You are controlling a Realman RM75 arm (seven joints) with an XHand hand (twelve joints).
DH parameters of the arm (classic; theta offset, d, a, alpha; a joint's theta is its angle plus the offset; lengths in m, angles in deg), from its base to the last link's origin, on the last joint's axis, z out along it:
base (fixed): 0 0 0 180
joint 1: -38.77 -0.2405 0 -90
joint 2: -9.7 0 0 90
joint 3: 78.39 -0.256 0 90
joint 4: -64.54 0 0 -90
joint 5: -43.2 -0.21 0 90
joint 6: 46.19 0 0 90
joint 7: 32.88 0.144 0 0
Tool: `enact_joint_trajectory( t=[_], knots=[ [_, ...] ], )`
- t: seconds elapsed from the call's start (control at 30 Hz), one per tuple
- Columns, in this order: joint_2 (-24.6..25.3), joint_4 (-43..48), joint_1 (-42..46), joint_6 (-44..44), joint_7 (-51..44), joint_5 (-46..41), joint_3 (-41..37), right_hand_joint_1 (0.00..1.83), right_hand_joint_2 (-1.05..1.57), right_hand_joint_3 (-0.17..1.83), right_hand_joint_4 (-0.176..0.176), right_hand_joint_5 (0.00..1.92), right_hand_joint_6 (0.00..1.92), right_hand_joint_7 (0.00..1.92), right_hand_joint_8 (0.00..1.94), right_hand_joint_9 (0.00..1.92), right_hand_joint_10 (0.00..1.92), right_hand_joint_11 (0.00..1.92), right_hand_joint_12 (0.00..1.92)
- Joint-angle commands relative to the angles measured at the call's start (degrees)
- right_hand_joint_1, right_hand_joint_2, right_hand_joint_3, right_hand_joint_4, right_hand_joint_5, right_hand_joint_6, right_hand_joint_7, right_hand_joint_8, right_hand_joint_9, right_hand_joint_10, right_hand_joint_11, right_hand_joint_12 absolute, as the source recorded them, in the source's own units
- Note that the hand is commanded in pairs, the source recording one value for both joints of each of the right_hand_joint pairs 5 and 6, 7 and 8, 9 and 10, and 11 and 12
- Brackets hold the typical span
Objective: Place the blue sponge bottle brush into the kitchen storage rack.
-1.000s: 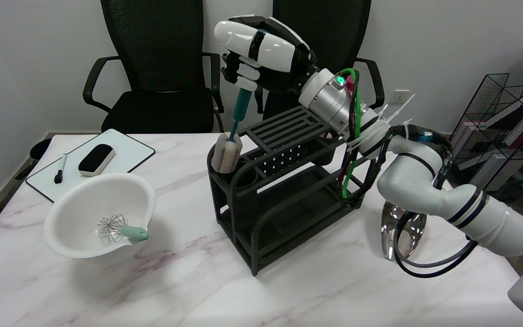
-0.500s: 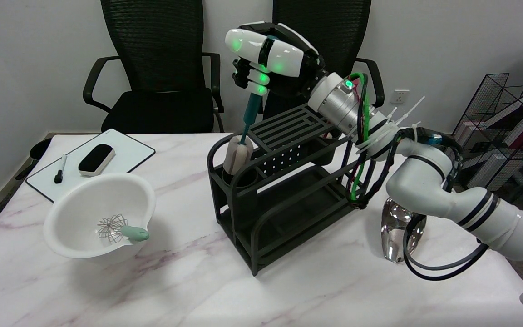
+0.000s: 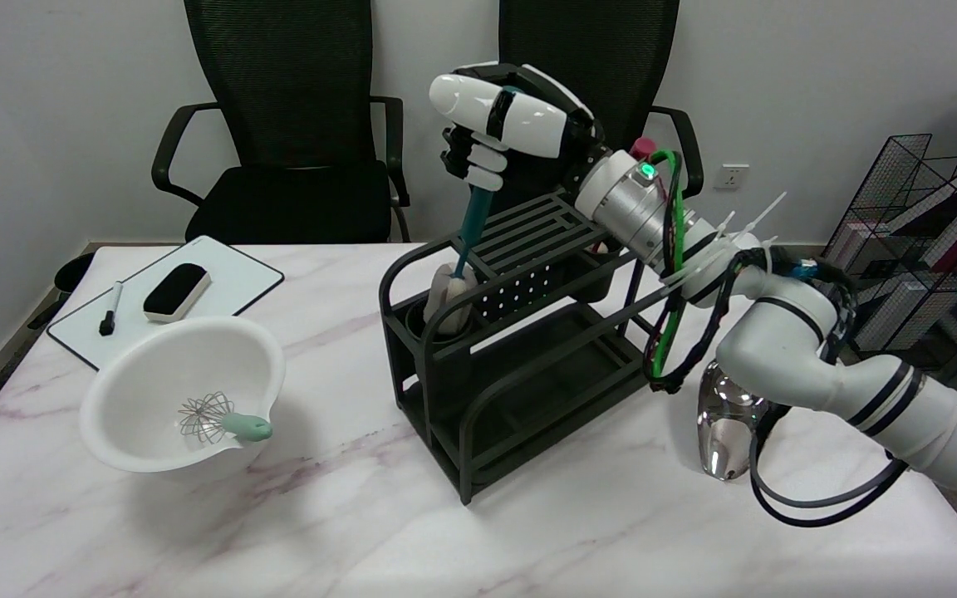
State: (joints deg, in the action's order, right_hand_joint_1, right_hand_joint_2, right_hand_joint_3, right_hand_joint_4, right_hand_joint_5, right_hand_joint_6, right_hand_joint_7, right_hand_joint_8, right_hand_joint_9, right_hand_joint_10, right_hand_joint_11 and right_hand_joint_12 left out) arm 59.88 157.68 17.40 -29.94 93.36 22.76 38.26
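right hand [image 3: 502, 133] clenched round top of teal handle | blue sponge bottle brush [image 3: 463, 249]: light, stiff stem, soft squashy head entering kitchen storage rack [image 3: 495, 357] cup | grip handle, not sponge

The bottle brush [image 3: 463, 249] has a teal-blue handle and a pale, off-white sponge head. The right hand [image 3: 507, 133] is glossy white with black segments. The storage rack [image 3: 495, 349] is matt black all over. The table [image 3: 279, 531] is white marble veined in faint pink-brown. The bowl [image 3: 154, 415] is white; the whisk [image 3: 221, 418] in it has silver wires and a mint-green handle. The whiteboard [image 3: 229, 278] is white with a dark edge, its eraser [image 3: 177, 291] black on white, the marker [image 3: 110, 308] white with a black cap. Both chairs [image 3: 287, 124] are black mesh.
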Motion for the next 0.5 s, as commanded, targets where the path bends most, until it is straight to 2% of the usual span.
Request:
enact_joint_trajectory(
  t=[0.03,0.5],
  knots=[
    [-0.01,-1.70,1.42,-0.02,0.13,-0.05,0.53,1.07,1.57,0.33,0.000,1.92,1.92,1.92,1.92,1.92,1.92,1.92,1.92],
    [2.42,-4.36,-0.05,0.91,0.13,-0.16,2.17,1.06,1.57,0.31,0.000,1.92,1.92,1.92,1.92,1.92,1.92,1.92,1.92]
  ],
)
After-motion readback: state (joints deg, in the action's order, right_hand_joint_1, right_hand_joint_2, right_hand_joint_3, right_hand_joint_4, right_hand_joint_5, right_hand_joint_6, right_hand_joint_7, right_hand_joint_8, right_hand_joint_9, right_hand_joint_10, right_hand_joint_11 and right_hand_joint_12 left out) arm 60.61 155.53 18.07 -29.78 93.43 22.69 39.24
